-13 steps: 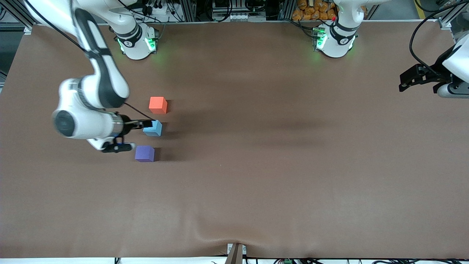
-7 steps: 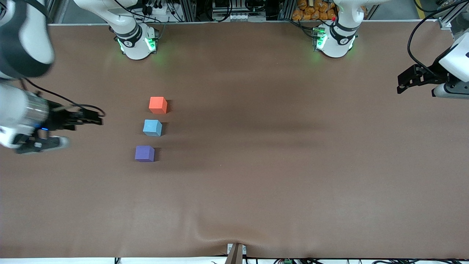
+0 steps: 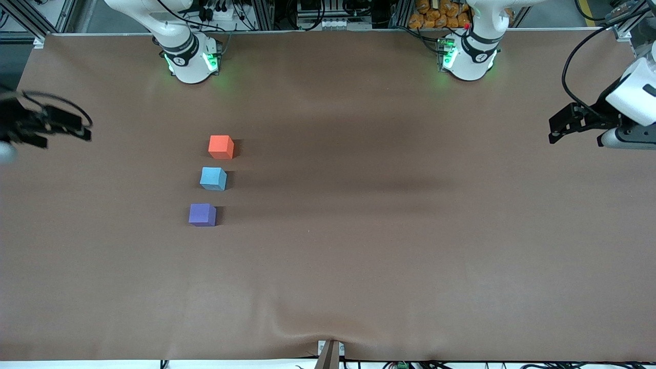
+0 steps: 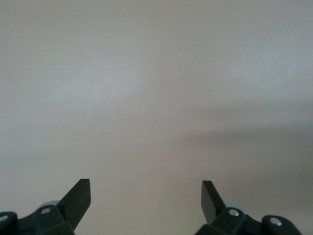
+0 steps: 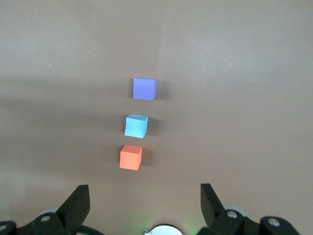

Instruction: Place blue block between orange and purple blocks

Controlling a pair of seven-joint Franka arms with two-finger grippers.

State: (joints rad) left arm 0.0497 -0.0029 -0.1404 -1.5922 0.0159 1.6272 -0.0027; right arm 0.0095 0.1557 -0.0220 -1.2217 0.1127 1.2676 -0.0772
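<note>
Three small cubes stand in a short row on the brown table. The orange block is farthest from the front camera, the purple block nearest, and the blue block sits between them with small gaps. The right wrist view shows the same row: purple, blue, orange. My right gripper is open and empty, up over the table's edge at the right arm's end. My left gripper waits open over bare table at the left arm's end.
The two arm bases stand along the table's edge farthest from the front camera. A small bracket sticks up at the near edge, where the brown cover is slightly wrinkled.
My right gripper has drawn back from the blue block to the right arm's end of the table. The blue block stays where it stood. The left gripper has barely shifted.
</note>
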